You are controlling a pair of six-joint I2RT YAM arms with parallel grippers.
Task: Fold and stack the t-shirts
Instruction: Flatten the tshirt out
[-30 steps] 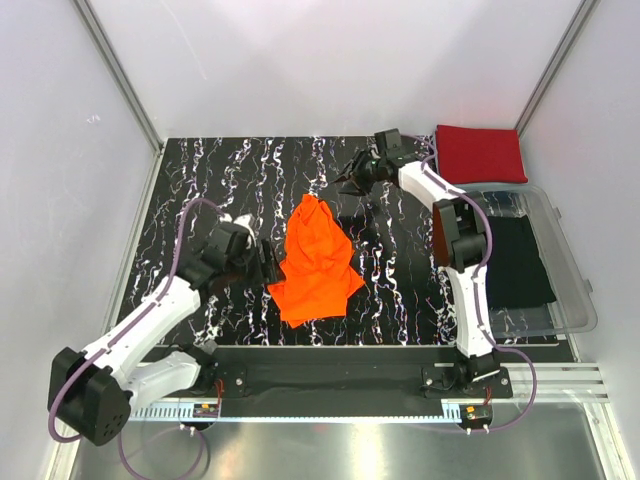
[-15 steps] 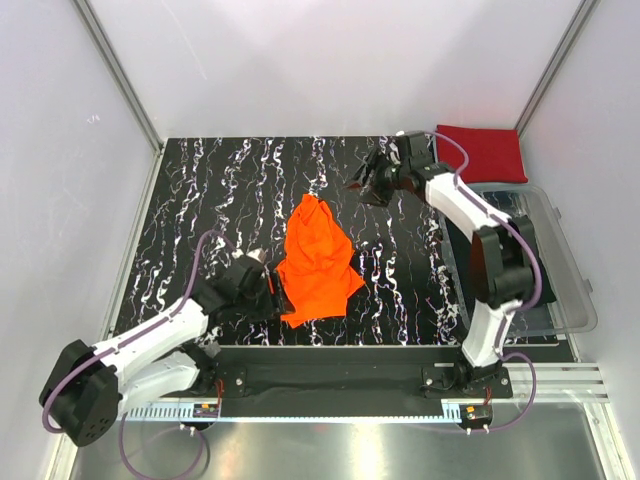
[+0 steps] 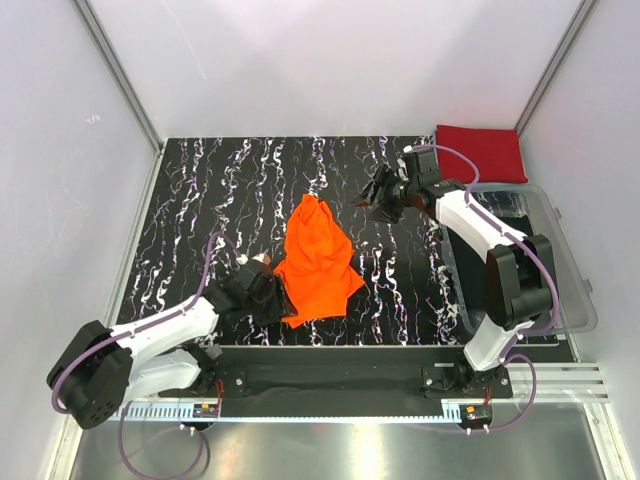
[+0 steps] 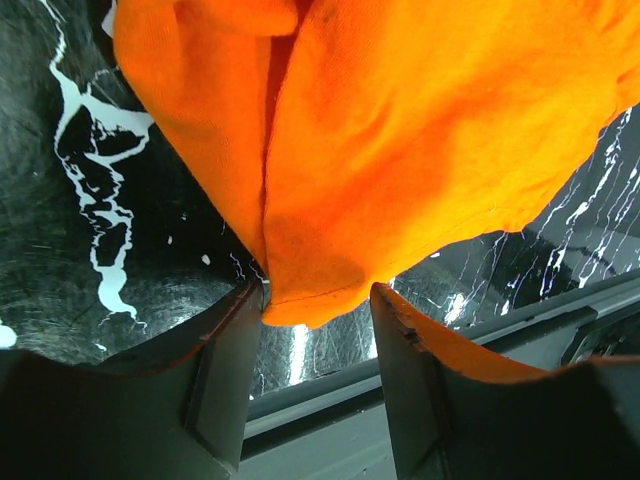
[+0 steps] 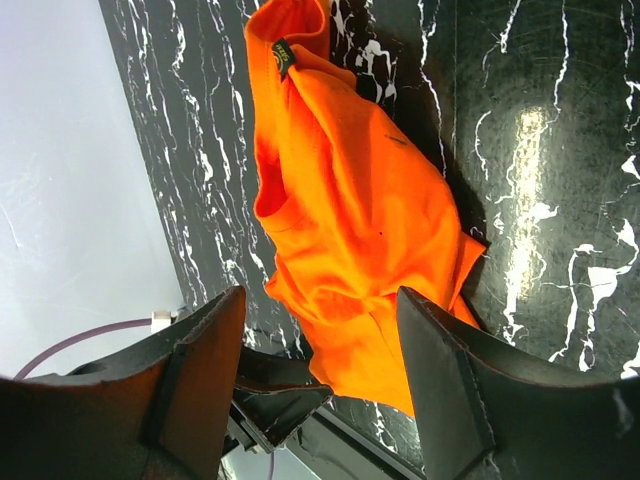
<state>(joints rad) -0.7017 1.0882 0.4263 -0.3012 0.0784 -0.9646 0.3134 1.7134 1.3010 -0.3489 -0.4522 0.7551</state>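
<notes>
Lying crumpled in a loose heap near the middle of the black marbled table (image 3: 200, 200), the orange t-shirt (image 3: 318, 262) had its narrow collar end toward the far side and its wider part toward the near edge. The deep red t-shirt (image 3: 481, 153) sat folded flat at the far right corner, well apart from the orange one. The left gripper (image 3: 272, 298) was low at the orange tee's near-left edge, its jaws parted, with a corner of the cloth lying between the fingertips but not pinched. The right gripper (image 3: 383, 192) hovered off the orange tee's far right side, clear of the cloth, jaws spread wide and holding nothing. A clear plastic bin (image 3: 575, 300) stood along the table's right side, just nearer than the red tee, with a dark cloth (image 3: 520, 262) in it.
</notes>
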